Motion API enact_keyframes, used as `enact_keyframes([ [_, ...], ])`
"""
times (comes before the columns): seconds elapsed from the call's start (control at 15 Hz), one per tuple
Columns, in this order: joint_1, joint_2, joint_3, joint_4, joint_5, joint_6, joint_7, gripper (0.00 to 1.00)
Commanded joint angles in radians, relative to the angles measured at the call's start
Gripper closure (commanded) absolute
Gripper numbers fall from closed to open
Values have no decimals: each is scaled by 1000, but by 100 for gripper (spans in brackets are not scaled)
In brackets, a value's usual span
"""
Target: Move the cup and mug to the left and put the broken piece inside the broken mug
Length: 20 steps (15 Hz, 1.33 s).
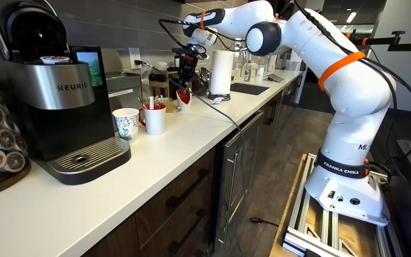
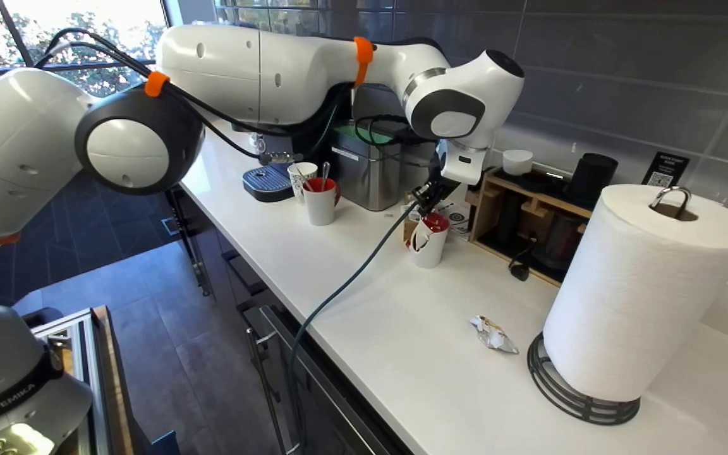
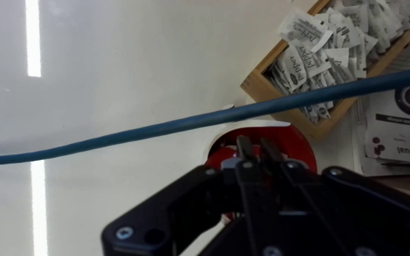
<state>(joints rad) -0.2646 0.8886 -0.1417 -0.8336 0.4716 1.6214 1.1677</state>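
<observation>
Broken mug point(image 2: 430, 253): on the surface point(image 2: 370, 303), upright, long axis vertical, mouth up, its broken side facing left in the second exterior view. Standing this way, it seems meant to take the piece from above.

Gripper point(image 3: 257, 141): pointing down at that mouth, fingertips within the rim as the wrist view shows it. Its fingers nearly meet, with only a narrow slit between; whether they pinch anything, I cannot tell.

Broken piece: not picked out for certain. A red patch point(image 3: 222, 155) beside the fingers could be it, or the inner wall. If held, the low reach would suit easing it in rather than dropping it.

Mug point(image 1: 156, 123): left of the broken mug, upright, handle point(image 2: 338, 191) toward the tiled wall point(image 2: 591, 95), a spoon point(image 2: 325, 169) standing in it.

Cup point(image 1: 127, 123): patterned, upright, just beside the mug and near the coffee machine point(image 1: 71, 85). Both probably stand left to give the gripper room; that part looks done.

Cable point(image 3: 190, 123): crosses just beside the broken mug's mouth in the wrist view; it might snag.

Box point(image 3: 262, 89): wooden, full of packets point(image 3: 303, 64), near the broken mug.

Paper towel roll point(image 2: 642, 297): upright, to the right.
</observation>
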Motion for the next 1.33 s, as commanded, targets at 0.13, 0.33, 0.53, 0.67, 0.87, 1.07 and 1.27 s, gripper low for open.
enact_keyframes([
  [0.13,14,30,-10,18,-11,11,44,97],
  [0.33,19,35,-13,20,-21,-3,60,97],
  [0.53,25,40,-13,19,-30,-1,62,97],
  [0.67,26,42,-11,20,-33,3,61,97],
  [0.87,30,45,-8,23,-36,11,48,88],
  [1.07,35,45,-8,26,-36,18,47,58],
  [1.27,40,44,-8,28,-36,22,44,37],
])
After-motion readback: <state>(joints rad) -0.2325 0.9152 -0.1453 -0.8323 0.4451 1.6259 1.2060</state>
